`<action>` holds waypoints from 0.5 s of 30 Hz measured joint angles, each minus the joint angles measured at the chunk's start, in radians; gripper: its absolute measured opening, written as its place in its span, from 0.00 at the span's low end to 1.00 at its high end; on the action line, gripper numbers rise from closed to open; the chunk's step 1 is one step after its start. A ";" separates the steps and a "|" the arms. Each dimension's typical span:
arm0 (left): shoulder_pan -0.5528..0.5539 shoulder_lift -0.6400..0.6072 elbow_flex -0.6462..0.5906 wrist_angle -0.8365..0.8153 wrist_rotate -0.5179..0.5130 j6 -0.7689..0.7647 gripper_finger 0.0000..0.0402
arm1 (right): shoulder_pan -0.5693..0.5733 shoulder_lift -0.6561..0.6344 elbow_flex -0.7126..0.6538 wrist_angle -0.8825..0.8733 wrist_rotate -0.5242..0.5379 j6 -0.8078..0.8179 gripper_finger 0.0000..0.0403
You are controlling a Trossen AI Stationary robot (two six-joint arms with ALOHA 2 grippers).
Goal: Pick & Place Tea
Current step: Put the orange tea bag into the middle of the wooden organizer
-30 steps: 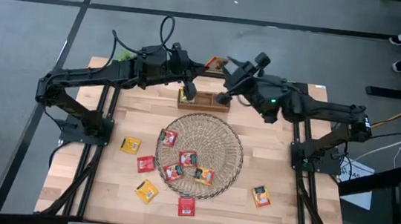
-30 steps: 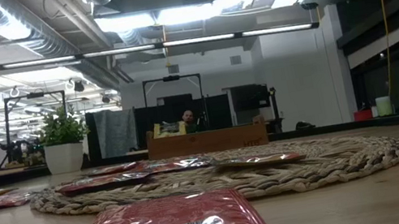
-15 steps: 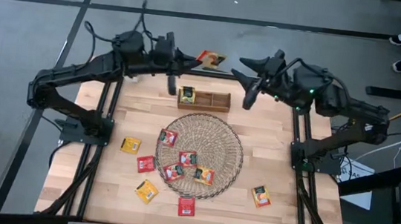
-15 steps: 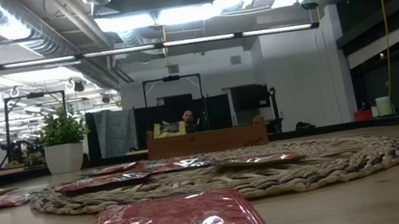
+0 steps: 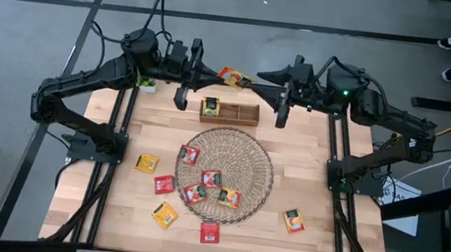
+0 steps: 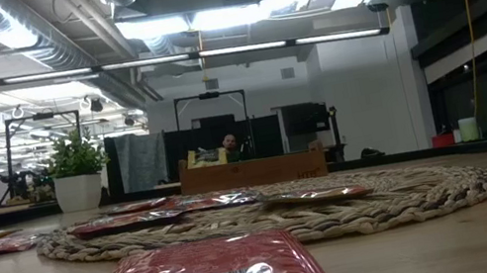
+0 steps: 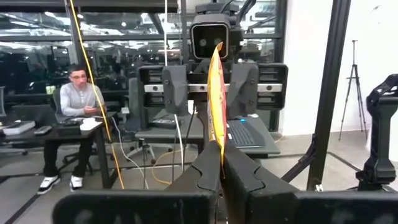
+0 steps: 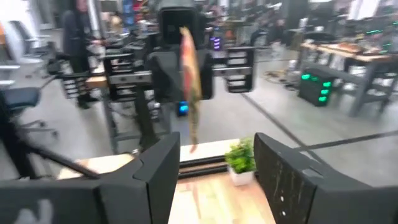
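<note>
Wooden table (image 5: 313, 173) under me, my left gripper (image 7: 219, 163) pinching a tea sachet (image 7: 216, 106) above the back edge, right gripper (image 8: 214, 163) half open, facing it.

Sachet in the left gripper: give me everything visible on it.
The sachet is a flat yellow-orange foil-like packet with red at one edge, seen edge-on from the left wrist. It stands upright, its lower edge pinched by the shut left gripper. From above it hangs in the air beyond the table's far edge, facing the open right gripper, which does not touch it.
</note>
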 joint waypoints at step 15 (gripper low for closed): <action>0.000 0.005 0.000 0.001 -0.026 0.008 0.00 | -0.040 0.062 -0.001 0.062 -0.119 -0.002 0.51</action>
